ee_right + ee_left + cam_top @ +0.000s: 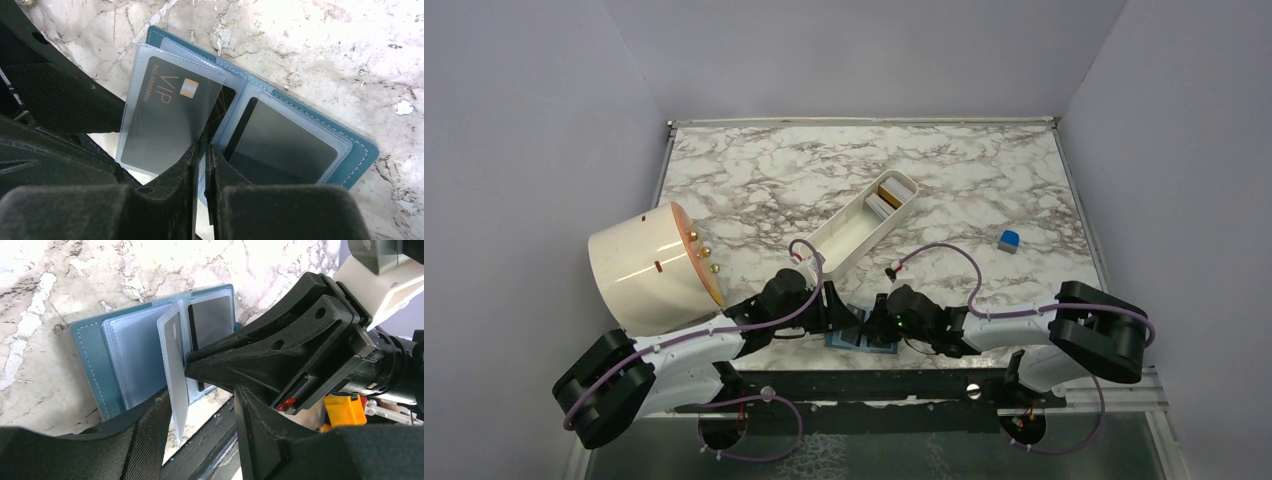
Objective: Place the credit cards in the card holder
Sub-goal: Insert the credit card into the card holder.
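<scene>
Right wrist view: the right gripper has its jaws almost together, nipping a thin pale edge that looks like a clear leaf of the card holder, though I cannot rule out a card. The holder lies open on the marble tabletop at the near edge, between the two grippers. A black VIP card sits in a sleeve lifted off the spread. A second black card lies in the pocket flat against the teal cover.

In the left wrist view the left gripper has its jaws apart, with the raised sleeve hanging down between the fingers. Whether it touches either finger is unclear. My reading is that one arm props the leaves apart so that a pocket mouth stays reachable while the other works at it. The holder probably sits this close in so that both arms can reach it.

The top external view shows the white tray lying diagonally mid-table. The remaining credit cards, tan and pale grey, are at its far end. A small blue cube sits well to the right. A large white drum lies on its side at the left edge. Plain grey walls close in the veined white marble on three sides.
</scene>
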